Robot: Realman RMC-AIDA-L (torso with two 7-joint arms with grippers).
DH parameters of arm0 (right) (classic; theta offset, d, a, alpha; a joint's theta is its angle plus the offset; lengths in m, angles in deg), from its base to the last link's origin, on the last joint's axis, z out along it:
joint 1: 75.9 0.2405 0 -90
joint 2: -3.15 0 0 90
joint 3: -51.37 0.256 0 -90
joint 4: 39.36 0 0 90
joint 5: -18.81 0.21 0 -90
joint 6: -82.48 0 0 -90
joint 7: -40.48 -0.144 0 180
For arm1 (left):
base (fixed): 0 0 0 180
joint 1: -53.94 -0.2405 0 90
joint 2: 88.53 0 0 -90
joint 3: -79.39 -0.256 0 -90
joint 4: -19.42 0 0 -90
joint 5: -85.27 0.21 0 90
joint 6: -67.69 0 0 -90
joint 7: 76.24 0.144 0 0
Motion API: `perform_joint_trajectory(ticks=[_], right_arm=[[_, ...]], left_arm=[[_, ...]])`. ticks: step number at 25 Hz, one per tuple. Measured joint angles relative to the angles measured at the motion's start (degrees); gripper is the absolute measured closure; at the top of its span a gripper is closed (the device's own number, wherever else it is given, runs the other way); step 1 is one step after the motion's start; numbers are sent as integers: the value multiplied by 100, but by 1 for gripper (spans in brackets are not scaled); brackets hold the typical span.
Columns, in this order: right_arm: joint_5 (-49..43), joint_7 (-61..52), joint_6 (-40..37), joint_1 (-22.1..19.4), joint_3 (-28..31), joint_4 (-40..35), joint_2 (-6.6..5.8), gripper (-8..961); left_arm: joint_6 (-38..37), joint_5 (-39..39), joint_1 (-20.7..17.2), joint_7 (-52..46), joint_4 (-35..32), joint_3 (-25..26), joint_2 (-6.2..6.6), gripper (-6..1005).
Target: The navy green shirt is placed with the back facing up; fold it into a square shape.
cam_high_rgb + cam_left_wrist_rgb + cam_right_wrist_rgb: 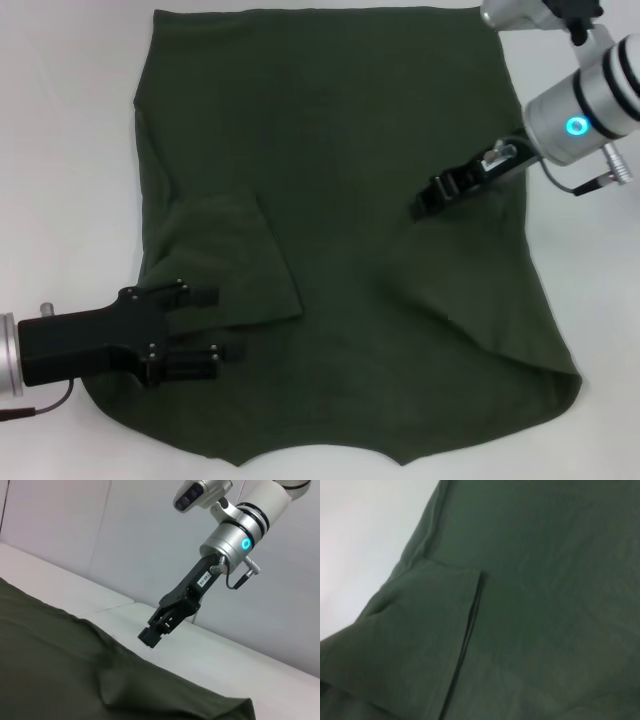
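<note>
The navy green shirt [350, 240] lies spread across the white table [60, 150], left sleeve [235, 262] folded inward. Left gripper [215, 325] hovers there, fingers spread apart; right gripper [425, 205] hangs above the shirt's right side, fingers pressed together, empty.

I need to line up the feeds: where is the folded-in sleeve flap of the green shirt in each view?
Head view: the folded-in sleeve flap lies on the navy green shirt, lower left, just above the left gripper.
Left wrist view: cannot tell; only shirt ridges and the right gripper show.
Right wrist view: the flap fills the lower left.
Shared landmark: the flap's straight hemmed edge.
</note>
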Motion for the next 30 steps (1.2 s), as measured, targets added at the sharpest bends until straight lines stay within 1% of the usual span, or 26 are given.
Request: perform_joint_trajectory(ticks=[2, 6, 8, 10, 11, 13, 17, 19, 20, 21, 24, 26, 27, 28, 29, 30], right_arm=[[14, -15, 71, 12, 1, 1, 49, 828], [19, -53, 167, 35, 1, -11, 130, 660], [28, -40, 194, 33, 19, -46, 138, 576], [130, 5, 221, -29, 50, -115, 109, 476], [212, 39, 221, -89, 61, -161, 79, 425], [596, 180, 155, -287, 66, -301, -23, 325], [1384, 516, -124, -733, 70, -484, -263, 244], [1610, 651, -299, -911, 70, -557, -358, 203], [1702, 768, -436, -1031, 63, -610, -429, 182], [1702, 768, -436, -1031, 63, -610, -429, 162], [1721, 907, -602, -1115, 46, -664, -495, 101], [1714, 985, -677, -1135, 18, -679, -529, 46], [1710, 1022, -727, -1138, 7, -679, -548, 19], [1706, 1060, -796, -1138, -8, -679, -563, 19], [1702, 1096, -858, -1139, -20, -678, -573, 19], [1700, 1138, -934, -1139, -31, -677, -583, 19]], left_arm=[[1, 1, 3, -11, 0, 0, 4, 92], [1, 2, 20, -78, -58, 0, 8, 92], [-9, 3, 30, -95, -69, 0, 9, 91], [-9, 3, 46, -147, -70, 0, 9, 91], [-9, -7, 61, -248, -70, 0, 10, 91], [-11, -46, 94, -486, -72, 0, 19, 91], [-64, -134, 125, -1414, -301, 29, 48, 90], [-95, -140, 95, -2039, -560, 134, 64, 90], [-120, -121, 62, -2363, -682, 223, 81, 90], [-139, -105, 33, -2590, -763, 296, 99, 90], [-174, -21, -87, -3399, -992, 436, 183, 89], [-174, 224, -162, -4021, -1166, 558, 251, 89], [-174, 224, -162, -4021, -1166, 558, 251, 88], [-161, 821, -177, -4737, -1309, 877, 336, 88], [-161, 821, -177, -4737, -1309, 877, 336, 88], [-148, 1123, -171, -4999, -1323, 1033, 368, 88]])
